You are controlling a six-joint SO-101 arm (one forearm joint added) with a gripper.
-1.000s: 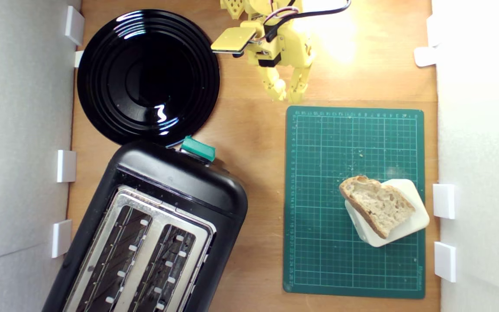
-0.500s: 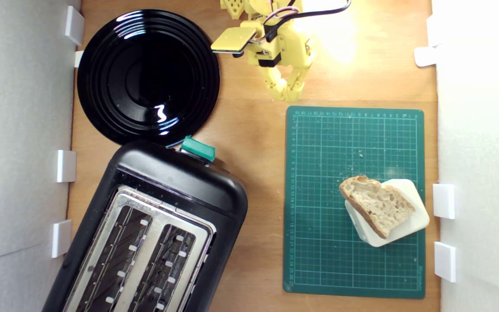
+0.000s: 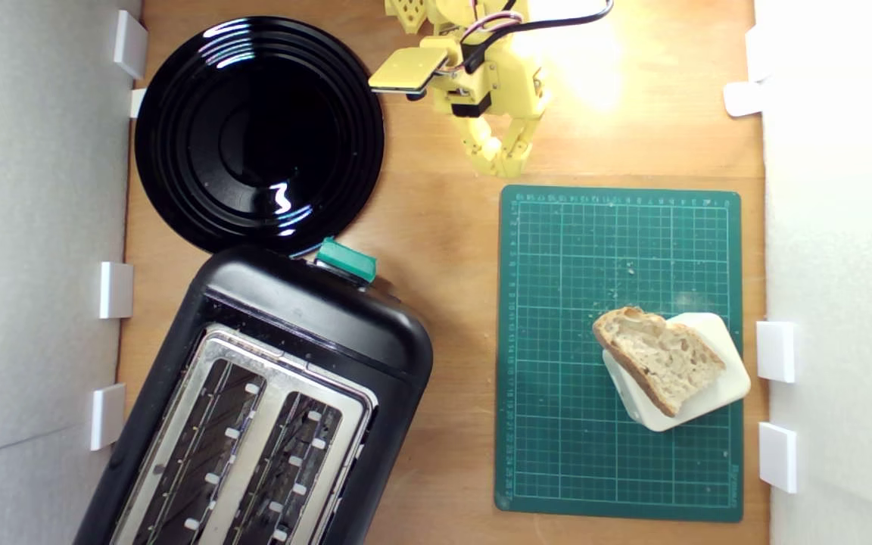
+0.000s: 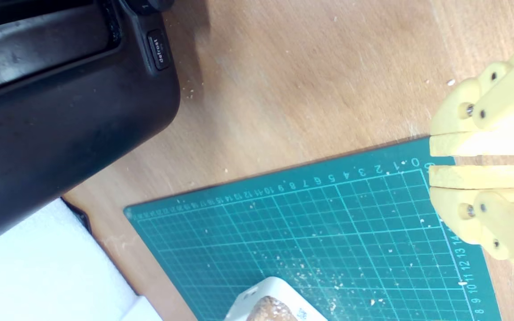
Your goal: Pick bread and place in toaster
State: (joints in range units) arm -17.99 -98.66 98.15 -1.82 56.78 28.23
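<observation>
One half slice of bread (image 3: 658, 357) lies on a white block (image 3: 716, 390) on the green cutting mat (image 3: 595, 250), at the exterior view's right. Well apart, at the left, stands the black toaster (image 3: 307, 318), beside a round black plate (image 3: 258, 132). Farther off, the yellow gripper (image 3: 507, 160) hovers over bare wood, jaws nearly pressed together, holding nothing.

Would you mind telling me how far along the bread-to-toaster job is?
Nothing is done yet: the bread lies on the white block, untouched. The gripper hangs near the green mat's edge, fingers nearly together, empty. Grasping, carrying and dropping into the toaster all remain.
</observation>
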